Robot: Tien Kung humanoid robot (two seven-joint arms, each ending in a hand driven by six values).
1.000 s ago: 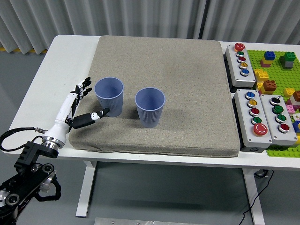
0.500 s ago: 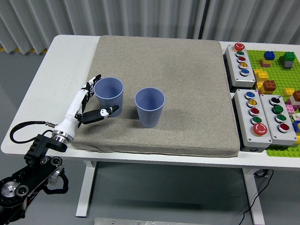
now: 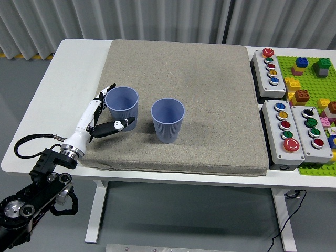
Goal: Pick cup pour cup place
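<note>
Left cup stands upright on the mat, beside the other cup; left hand has fingers spread around it, no writing legible.

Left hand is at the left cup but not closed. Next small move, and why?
Probably close the fingers. The left robot hand already brackets the left blue cup: fingers by its far-left side, thumb across its near side, open, with no firm grasp visible. The cup stands upright on the grey mat, clear of the second cup, so closing seems safe.
</note>
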